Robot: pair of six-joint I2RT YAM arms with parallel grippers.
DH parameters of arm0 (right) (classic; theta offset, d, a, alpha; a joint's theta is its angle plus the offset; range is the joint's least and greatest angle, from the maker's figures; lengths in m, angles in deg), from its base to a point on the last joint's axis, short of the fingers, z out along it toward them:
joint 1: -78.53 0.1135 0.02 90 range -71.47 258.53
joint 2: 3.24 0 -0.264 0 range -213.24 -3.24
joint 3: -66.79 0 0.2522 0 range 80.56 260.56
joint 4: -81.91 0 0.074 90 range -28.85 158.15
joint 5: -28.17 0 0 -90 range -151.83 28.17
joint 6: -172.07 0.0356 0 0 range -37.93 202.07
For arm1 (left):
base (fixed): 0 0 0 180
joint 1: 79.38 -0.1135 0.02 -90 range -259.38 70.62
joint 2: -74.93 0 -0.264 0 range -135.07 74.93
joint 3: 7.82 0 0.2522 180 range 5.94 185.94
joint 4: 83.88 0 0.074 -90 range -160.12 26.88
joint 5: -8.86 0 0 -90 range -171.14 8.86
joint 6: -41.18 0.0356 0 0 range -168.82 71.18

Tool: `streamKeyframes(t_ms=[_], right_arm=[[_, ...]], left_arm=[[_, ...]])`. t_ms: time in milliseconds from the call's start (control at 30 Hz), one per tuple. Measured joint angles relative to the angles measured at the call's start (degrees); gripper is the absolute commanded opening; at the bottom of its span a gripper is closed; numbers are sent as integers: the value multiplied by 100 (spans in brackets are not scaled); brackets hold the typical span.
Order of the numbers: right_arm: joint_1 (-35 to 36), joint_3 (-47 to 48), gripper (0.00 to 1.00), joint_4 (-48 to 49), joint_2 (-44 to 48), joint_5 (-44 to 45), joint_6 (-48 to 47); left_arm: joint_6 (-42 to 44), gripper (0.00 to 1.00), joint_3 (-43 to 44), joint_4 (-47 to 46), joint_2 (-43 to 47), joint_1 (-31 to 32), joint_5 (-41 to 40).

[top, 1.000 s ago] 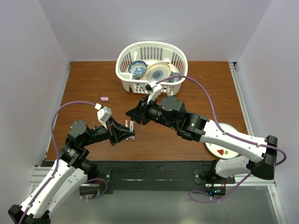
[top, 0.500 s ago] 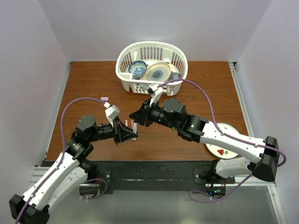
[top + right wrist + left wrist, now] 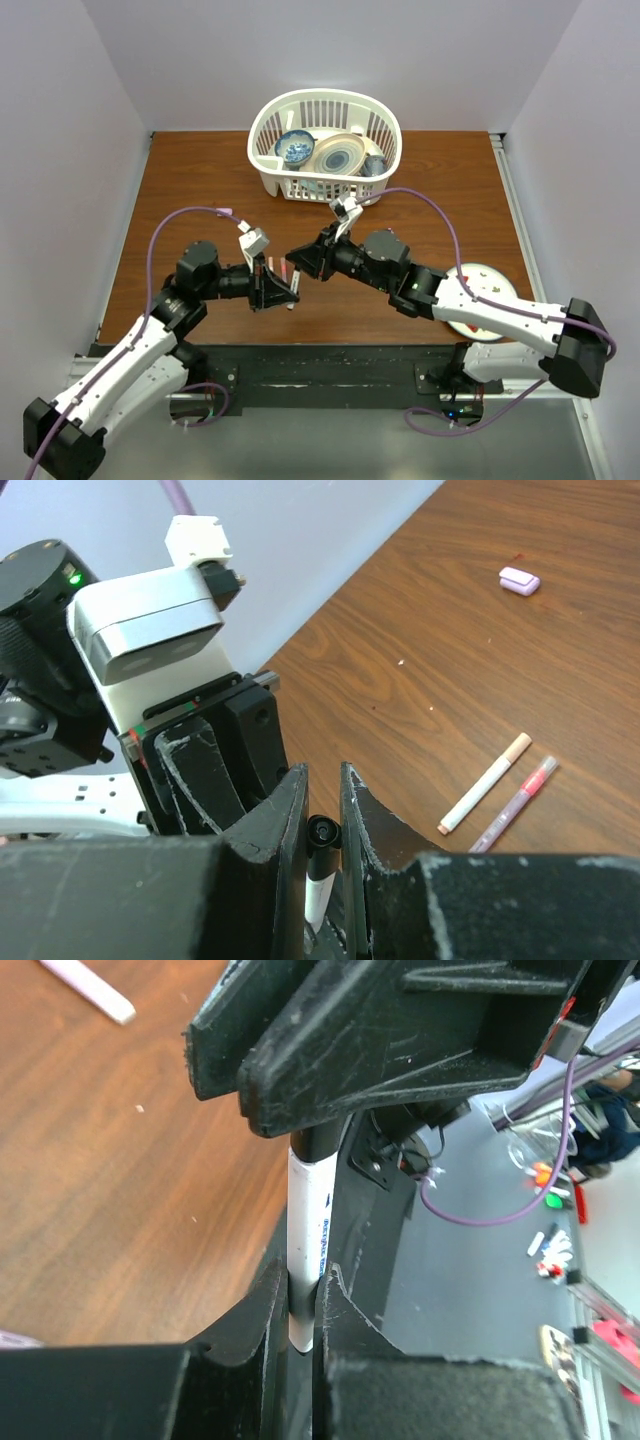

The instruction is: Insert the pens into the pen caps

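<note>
- Left wrist view shows the white pen (image 3: pixel 305 1230) pinched across its barrel by the left jaws, which are shut tight on it close to its tail end.
- The pen runs on from there, and the black part at its far end disappears under the right jaws. The two sets of jaws sit a few centimetres apart, one at each end of the same pen.
- In the right wrist view, the right jaws are closed on a small round black piece. I take it for the black cap (image 3: pixel 322 832). The white barrel shows just beneath it, almost end-on.
- The relation that counts is that the pen's long axis runs straight from the left jaws into the right jaws, with the cap on that same line. To my eye, any seating push has to go along that line, jaws towards each other, with no sideways drift.
- I cannot tell whether the cap is fully home, because the joint is hidden by the right fingers.
- From above, they meet over the front middle of the table (image 3: pixel 420 200). The left arm (image 3: pixel 150 340) and right arm (image 3: pixel 490 305) are equally near.
- Down on the table, a tan-tipped pen (image 3: pixel 487 797) and a pink pen (image 3: pixel 520 805) lie side by side. A lilac cap (image 3: pixel 520 579) sits well apart from them.
</note>
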Motion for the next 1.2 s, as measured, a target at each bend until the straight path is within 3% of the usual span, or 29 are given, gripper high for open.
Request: streamKeyframes(t_ms=[200,567,1200], right_arm=[[-50,-721,0,879,271,-125,131],[-142,-1228,0,1996,446,-487,186],[-267,-1742,0,3084,435,-616,1034]], left_arm=[[-42,0,118,42,-367,44,323],[-76,0,470,-205,-857,85,894],[1008,0,1207,678,-1327,92,914]])
